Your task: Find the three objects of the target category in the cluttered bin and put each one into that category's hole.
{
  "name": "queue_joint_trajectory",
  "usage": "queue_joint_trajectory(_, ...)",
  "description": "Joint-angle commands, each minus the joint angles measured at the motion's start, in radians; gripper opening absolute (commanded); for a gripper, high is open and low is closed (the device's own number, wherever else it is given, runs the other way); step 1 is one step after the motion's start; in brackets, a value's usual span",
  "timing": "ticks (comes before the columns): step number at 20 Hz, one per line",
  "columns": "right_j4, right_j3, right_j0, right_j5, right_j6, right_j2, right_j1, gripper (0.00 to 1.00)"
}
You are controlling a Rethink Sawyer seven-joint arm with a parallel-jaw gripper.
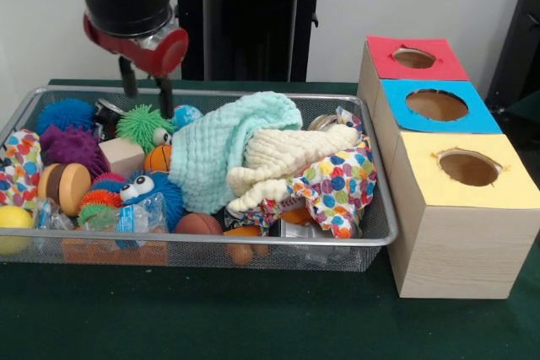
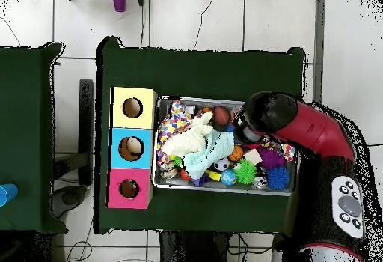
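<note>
The wire mesh bin (image 1: 253,242) lies on the green table, full of toys and cloths; it also shows in the overhead view (image 2: 217,189). My gripper (image 1: 146,90) is open and empty, its two black fingers hanging just above a green spiky ball (image 1: 142,124) at the bin's back, left of the middle. In the overhead view the arm's head (image 2: 263,117) hides the gripper. The hole (image 1: 413,58) in the red-topped box is the farthest of the three boxes to the right of the bin, and shows in the overhead view (image 2: 129,189).
A mint cloth (image 1: 228,149), a cream cloth (image 1: 287,158) and a polka-dot cloth (image 1: 346,183) cover the bin's middle and right. Blue (image 1: 66,113) and purple (image 1: 72,145) spiky balls, a wooden block (image 1: 122,156) and a wooden disc (image 1: 67,187) lie left. Blue-topped (image 1: 436,104) and yellow-topped (image 1: 468,168) boxes stand nearer.
</note>
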Motion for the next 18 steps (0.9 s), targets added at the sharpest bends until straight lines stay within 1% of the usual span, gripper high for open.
queue_joint_trajectory(1,-0.095,-0.047,-0.058,-0.128,-0.049,0.072,0.119,1.0)
queue_joint_trajectory(4,-0.102,-0.022,-0.064,-0.158,-0.041,0.082,0.113,1.0)
queue_joint_trajectory(7,-0.106,-0.017,-0.078,-0.192,-0.036,0.097,0.134,1.0)
queue_joint_trajectory(11,-0.094,0.01,-0.086,-0.214,-0.017,0.111,0.139,1.0)
queue_joint_trajectory(15,-0.065,0.085,-0.08,-0.237,0.023,0.116,0.106,1.0)
queue_joint_trajectory(18,-0.049,0.122,-0.077,-0.249,0.041,0.123,0.09,1.0)
